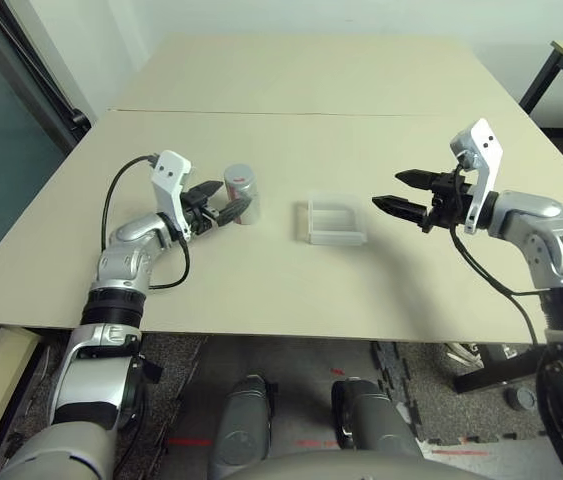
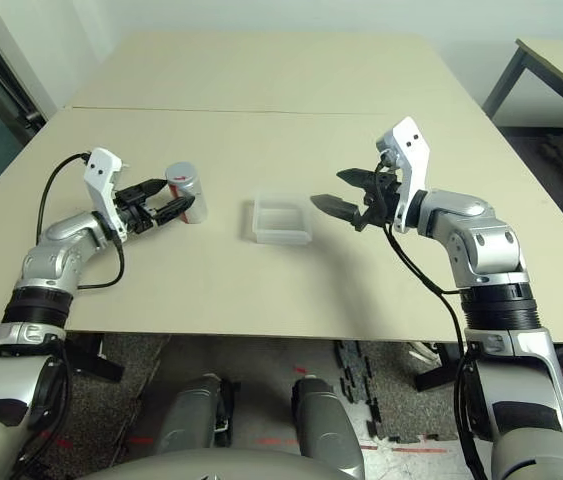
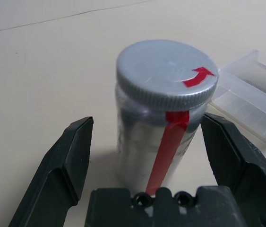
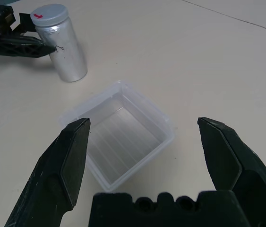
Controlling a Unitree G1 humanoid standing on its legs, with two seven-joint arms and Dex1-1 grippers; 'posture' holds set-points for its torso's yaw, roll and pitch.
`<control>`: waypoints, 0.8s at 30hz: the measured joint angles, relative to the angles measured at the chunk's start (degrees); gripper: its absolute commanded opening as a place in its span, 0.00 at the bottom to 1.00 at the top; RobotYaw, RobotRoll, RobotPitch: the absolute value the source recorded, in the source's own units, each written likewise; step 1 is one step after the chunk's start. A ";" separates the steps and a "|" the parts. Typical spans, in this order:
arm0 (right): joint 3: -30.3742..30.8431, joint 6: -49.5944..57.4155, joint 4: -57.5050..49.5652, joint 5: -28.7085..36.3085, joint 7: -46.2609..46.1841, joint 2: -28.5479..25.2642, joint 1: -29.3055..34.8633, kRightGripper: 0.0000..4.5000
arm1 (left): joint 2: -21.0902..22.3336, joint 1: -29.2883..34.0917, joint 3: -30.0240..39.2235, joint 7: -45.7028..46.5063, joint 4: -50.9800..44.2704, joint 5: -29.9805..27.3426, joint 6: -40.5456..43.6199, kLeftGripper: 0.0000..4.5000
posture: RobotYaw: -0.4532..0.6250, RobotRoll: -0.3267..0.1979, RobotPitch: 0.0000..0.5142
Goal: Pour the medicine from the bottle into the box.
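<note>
Bottle bracketed, cap on, nothing poured yet

Head views: the bottle (image 1: 242, 193) stands upright on the beige table (image 1: 291, 90), its grey cap (image 1: 238, 176) in place, so judging by that the pour has not begun. Grasping, uncapping and tipping are all left to do. The clear plastic box (image 1: 336, 221) sits to the bottle's right, apart from it, and looks empty; no medicine can be made out. The left gripper (image 1: 229, 208) reaches in low from the bottle's left, its forearm close over the table, fingers spread around the bottle's lower half. The right gripper (image 1: 403, 193) hangs higher, just right of the box and pointing toward it, fingers wide apart and holding nothing.

Left wrist view: the bottle (image 3: 158, 123) stands between the two black fingers (image 3: 59, 170) with a gap showing on each side, so the hand is open around it and not gripping. A red stripe runs down its side and a red arrow marks the cap.

Right wrist view: the box (image 4: 123, 135) lies between and beyond the wide-open fingers (image 4: 64, 165), untouched and empty.
</note>
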 measured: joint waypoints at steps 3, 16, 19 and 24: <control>0.00 0.05 -0.10 0.02 -0.46 0.08 0.01 1.00 | -0.87 -1.34 -0.10 0.01 1.58 0.62 -0.93 1.00 | 0.44 0.62 0.19; -0.03 0.14 -0.09 0.14 -1.57 0.46 -0.54 1.00 | -4.04 -4.66 -1.12 0.65 11.72 3.93 -5.58 1.00 | 0.42 0.62 0.18; -0.07 0.14 -0.09 0.16 -1.66 0.47 -0.55 1.00 | -4.21 -5.15 -1.11 0.93 13.54 4.45 -6.82 1.00 | 0.42 0.62 0.18; -0.08 0.18 -0.09 0.19 -2.02 0.68 -0.78 1.00 | -4.57 -5.33 -1.11 1.29 15.10 5.13 -7.78 0.86 | 0.42 0.62 0.18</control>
